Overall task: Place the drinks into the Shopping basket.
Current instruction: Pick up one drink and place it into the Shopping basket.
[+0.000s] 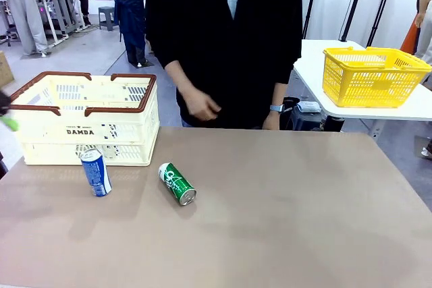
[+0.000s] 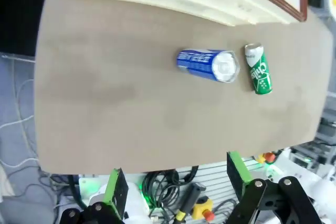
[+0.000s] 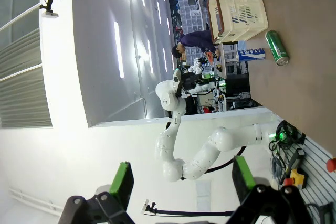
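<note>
Nothing is in yet. Your blue can (image 1: pixel 96 173) stands and green can (image 1: pixel 177 183) lies at the bench's (image 1: pixel 283 220) far left, just before the basket (image 1: pixel 128 129). Left fingers (image 2: pixel 113 184) and right fingers (image 3: pixel 122 178) gape wide, holding nothing.

Surfaces I see
Matt table (image 1: pixel 304 220); glossy metal blue can (image 1: pixel 96 173), green can (image 1: pixel 177 183) at its three o'clock; smooth cream plastic basket (image 1: pixel 47 127).

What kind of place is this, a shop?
Probably a robot test lab, not a shop: a white robot arm beside the table, a yellow basket on a side table, and people at workbenches behind.
</note>
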Robot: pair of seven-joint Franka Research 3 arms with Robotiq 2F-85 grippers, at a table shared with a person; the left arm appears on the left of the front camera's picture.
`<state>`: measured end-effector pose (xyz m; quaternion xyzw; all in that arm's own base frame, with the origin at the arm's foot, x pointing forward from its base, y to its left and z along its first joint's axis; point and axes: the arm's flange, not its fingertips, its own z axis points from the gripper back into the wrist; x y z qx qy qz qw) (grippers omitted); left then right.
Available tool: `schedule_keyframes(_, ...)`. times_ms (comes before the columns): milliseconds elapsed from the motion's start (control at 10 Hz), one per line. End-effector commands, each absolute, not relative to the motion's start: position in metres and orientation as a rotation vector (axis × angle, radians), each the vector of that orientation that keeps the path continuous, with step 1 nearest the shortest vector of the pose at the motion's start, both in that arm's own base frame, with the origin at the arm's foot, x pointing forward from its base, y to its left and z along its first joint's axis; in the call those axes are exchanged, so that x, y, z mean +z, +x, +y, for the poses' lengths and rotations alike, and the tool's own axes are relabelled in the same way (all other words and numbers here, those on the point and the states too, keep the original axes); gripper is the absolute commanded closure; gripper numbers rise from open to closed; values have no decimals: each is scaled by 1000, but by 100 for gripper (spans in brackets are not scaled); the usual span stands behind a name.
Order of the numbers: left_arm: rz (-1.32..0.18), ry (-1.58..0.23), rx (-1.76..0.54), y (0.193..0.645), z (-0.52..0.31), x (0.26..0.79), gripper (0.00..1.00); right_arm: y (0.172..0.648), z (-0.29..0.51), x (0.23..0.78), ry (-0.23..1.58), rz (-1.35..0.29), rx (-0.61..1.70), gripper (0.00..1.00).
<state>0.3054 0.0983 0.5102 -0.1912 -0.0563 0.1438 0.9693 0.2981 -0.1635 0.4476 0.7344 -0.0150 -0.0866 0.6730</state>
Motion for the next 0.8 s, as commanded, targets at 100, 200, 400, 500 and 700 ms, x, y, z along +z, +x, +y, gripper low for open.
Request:
schedule_keyframes(100, -104, -401, 203, 306, 84, 501, 0, 298, -164, 454, 1665, -20, -211, 0)
schedule_keyframes(200, -83, -372, 149, 317, 56, 491, 0, 298, -164, 454, 1665, -20, -211, 0)
schedule_keyframes(400, -49, -341, 44, 333, 3, 478, 0, 298, -164, 454, 1665, -20, -211, 0)
schedule_keyframes(500, -43, -290, 31, 341, -23, 470, 0, 298, -164, 454, 1665, -20, -211, 0)
schedule_keyframes(700, -4, -216, 4, 356, -60, 451, 0, 298, -164, 454, 1665, -20, -211, 0)
